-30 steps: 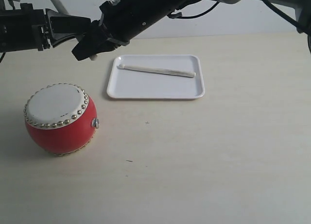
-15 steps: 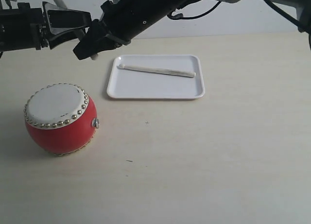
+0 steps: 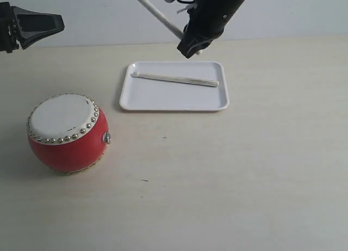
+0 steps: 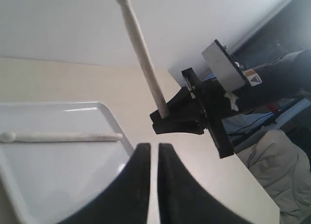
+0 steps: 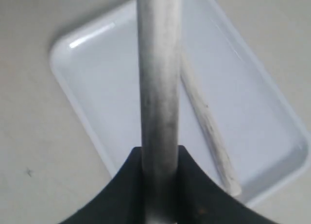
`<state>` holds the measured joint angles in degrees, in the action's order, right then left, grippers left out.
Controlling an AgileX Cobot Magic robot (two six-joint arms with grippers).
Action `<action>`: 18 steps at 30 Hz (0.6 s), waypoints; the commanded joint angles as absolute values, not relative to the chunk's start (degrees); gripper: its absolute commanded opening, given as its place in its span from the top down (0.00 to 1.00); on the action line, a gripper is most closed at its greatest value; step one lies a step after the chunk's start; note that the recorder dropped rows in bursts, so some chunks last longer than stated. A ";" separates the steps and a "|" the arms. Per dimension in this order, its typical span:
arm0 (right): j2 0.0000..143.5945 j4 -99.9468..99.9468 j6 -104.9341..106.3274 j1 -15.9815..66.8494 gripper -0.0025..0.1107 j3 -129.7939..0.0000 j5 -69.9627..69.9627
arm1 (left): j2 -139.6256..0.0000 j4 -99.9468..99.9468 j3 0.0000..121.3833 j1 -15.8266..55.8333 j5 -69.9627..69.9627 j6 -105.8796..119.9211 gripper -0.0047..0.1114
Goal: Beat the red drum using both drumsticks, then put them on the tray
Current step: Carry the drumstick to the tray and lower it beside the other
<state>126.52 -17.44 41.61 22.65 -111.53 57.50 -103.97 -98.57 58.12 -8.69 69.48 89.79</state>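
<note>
The red drum stands upright at the left front of the table, apart from both grippers. One drumstick lies across the back half of the white tray. My right gripper hangs over the tray's back edge, shut on the second drumstick, which slants up and to the left. The right wrist view shows that stick clamped between the jaws above the tray. My left gripper is at the far left, well above the table, shut with nothing in it.
The pale wooden table spreads to the right and front of the tray. A light wall rises behind the table's back edge. Dark equipment and cloth show beyond the table in the left wrist view.
My right arm has swung right, from beyond the tray's left corner to over its back edge, still holding the drumstick. My left gripper has drawn back to the left.
</note>
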 commanded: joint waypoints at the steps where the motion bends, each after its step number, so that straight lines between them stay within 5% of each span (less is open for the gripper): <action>1: 126.80 -7.60 44.24 25.24 0.98 -111.72 57.35 | -103.54 -98.06 58.33 -8.84 69.96 90.14 0.96; 18: 136.45 17.42 45.98 29.27 0.98 -111.72 61.52 | -90.72 -92.30 54.01 -8.58 45.83 90.78 0.96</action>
<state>136.12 15.00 45.65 29.25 -111.53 61.45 -92.28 -91.80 54.48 -8.69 47.79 90.62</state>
